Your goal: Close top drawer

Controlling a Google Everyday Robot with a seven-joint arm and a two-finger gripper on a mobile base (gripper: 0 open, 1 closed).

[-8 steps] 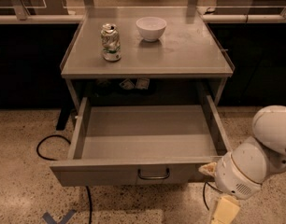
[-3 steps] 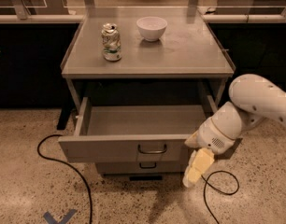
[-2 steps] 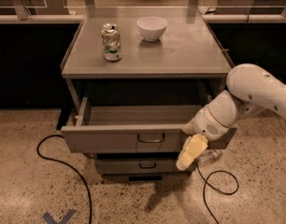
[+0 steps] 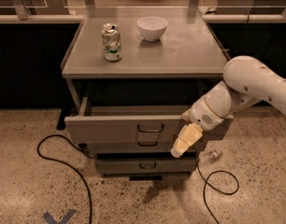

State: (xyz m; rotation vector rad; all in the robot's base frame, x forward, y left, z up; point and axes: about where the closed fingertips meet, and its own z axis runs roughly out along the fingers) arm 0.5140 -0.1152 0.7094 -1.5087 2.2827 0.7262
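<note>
The top drawer [image 4: 119,128] is a wide grey metal drawer with a dark loop handle [image 4: 150,128] at its centre. It stands out about halfway from the cabinet. My gripper [image 4: 184,141] with cream fingers is against the right part of the drawer's front panel, pointing down and left. The white arm [image 4: 255,85] reaches in from the right.
On the cabinet top [image 4: 180,55] stand a dented can [image 4: 111,42] and a white bowl [image 4: 152,28]. Two narrower drawers [image 4: 145,164] sit below the top one. A black cable [image 4: 63,171] loops on the floor at left, another cable [image 4: 222,185] and a clear bottle [image 4: 209,157] at right.
The top drawer has slid back from wide open to about half open. My gripper has moved up and toward the cabinet with the drawer's front.
</note>
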